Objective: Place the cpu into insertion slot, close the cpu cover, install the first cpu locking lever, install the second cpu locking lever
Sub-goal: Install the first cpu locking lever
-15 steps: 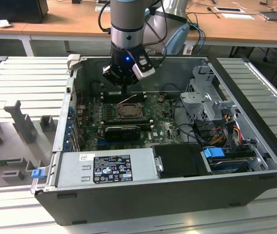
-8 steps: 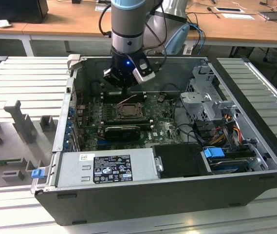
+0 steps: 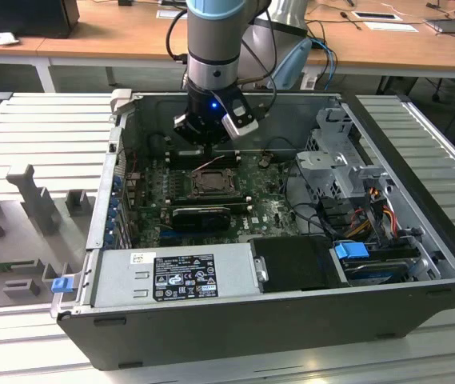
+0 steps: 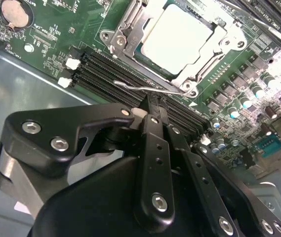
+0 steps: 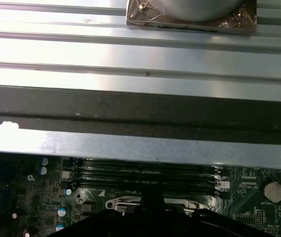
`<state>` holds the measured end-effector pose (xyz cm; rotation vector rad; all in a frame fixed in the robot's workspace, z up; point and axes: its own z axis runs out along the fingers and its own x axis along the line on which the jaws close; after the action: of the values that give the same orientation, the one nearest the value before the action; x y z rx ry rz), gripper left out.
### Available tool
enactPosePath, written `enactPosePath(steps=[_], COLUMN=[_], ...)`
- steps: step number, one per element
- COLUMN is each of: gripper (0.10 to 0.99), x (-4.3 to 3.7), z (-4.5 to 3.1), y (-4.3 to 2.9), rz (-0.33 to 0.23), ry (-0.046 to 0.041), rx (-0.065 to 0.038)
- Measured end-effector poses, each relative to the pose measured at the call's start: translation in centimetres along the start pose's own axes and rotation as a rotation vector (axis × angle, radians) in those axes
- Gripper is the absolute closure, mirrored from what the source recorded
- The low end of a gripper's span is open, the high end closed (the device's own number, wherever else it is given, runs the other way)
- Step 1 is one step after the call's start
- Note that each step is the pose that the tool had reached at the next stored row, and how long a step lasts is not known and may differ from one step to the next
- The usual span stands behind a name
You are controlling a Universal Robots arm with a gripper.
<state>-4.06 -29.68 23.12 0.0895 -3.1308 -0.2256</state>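
Pincer [image 4: 152, 106] fingertips together at lever beside covered cpu [image 4: 177, 39].

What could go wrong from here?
1. The pincer sits at a thin wire lever beside the cover; a slip could let the lever spring away or bend.
2. The memory slots run right under the pincer, so a low push could scrape them.
3. The cpu looks seated under the cover; sideways force might shift the frame.
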Motion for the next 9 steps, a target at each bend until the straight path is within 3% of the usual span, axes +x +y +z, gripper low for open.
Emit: enactPosePath(steps=[9], gripper=[0.98], x=[-0.06], z=[0.32], y=[-0.05], rz=[-0.002], ry=[0.0004], rx=[0.0])
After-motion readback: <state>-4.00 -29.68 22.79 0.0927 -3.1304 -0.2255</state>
